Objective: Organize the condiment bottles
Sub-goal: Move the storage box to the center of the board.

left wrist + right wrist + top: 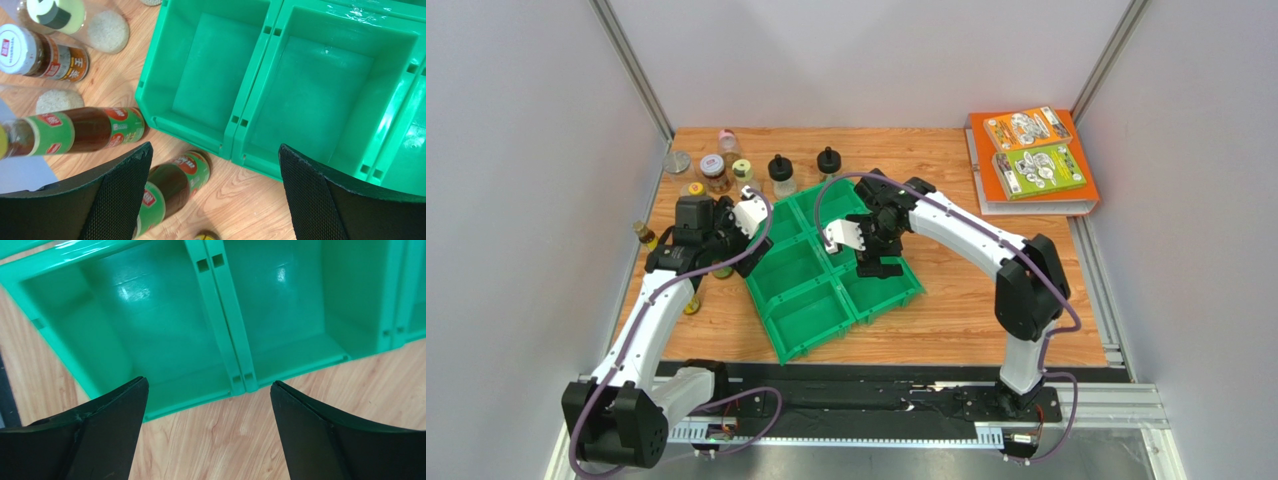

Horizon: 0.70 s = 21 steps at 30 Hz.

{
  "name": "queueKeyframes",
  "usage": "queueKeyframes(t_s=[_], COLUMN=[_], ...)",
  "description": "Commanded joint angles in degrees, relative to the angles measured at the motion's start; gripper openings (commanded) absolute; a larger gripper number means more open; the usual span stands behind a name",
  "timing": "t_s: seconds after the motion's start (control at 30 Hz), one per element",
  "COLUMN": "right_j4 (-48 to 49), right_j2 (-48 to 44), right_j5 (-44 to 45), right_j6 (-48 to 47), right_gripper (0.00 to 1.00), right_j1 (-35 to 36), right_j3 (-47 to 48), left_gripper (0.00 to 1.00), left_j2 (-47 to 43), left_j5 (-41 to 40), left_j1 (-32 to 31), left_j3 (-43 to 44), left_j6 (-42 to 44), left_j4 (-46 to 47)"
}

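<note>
Here are the condiment bottles (743, 172), every one I can see out on the table (956, 310), none in the green bin (811, 320). A group stands at the far left: a silver-lidded jar (677, 162), a pink-capped bottle (726, 139), a jar with a red-and-white cap (15, 47), and two black-capped bottles (781, 172) just beyond the bin's far corner. Closer in, two brown sauce bottles (75, 132) with green labels sit just left of the bin, one right beside its wall, the other partly behind a finger.

The left hand (215, 147) hovers over that spot where bottles meet bin, fingers spread wide, nothing between them. The right hand (209, 385) hangs over the bin's right side, equally wide open and empty.

Now the danger. These bottles are packed close, and a hand this wide coming down on one could clip its neighbour. Tall and narrow, they look easy to tip, and a fallen one would roll. Smooth sides could slip in a shallow pinch. The bin looks light, so a nudge from either arm might slide it into the bottles alongside. Both arms crowd over the bin, too, and could foul each other.

As for looks: small, apparently glass, clear, amber or dark brown, with bright labels and mixed cap colours.
</note>
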Motion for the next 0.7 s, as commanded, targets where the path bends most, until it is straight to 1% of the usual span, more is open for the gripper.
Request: queueKeyframes(t_s=[0.0, 0.2, 0.3, 0.47, 0.5, 0.57, 0.6, 0.67], right_j4=[3.71, 5.81, 6.17, 8.1, 8.45, 8.8, 8.89, 8.98], right_j2=[5.75, 11.22, 12.63, 12.28, 12.28, 12.19, 12.28, 12.54], right_j5=[1.43, 1.26, -0.06, -3.22, -3.23, -3.32, -3.23, -2.71], right_j6=[0.0, 0.17, 1.4, 3.95, 4.39, 5.0, 5.18, 5.97], right_gripper=[0.95, 0.92, 0.88, 0.78, 0.73, 0.68, 0.63, 0.56], right_j1=[0.41, 0.14, -0.21, -2.75, -3.02, -3.63, -3.81, -3.9], right_j3=[3.5, 5.7, 5.35, 2.37, 1.92, 0.78, 0.52, -0.1], left_gripper=[0.99, 0.99, 0.99, 0.99, 0.99, 0.99, 0.99, 1.0], left_j2=[2.78, 7.35, 8.06, 4.81, 4.11, 2.52, 1.74, 0.85], left_j5=[0.26, -1.59, -1.85, -2.03, -1.94, -1.33, -0.8, -0.36], left_j1=[-1.35, -3.02, -3.29, -3.29, -3.29, -3.29, -3.29, -3.29], left_j3=[2.13, 3.19, 3.28, 1.43, 1.26, 1.26, 1.26, 1.43], left_j6=[0.3, -0.23, -0.49, -1.55, -1.89, -2.16, -2.6, -2.86], left_j4=[5.37, 8.36, 9.24, 11.97, 11.97, 11.54, 11.27, 10.48])
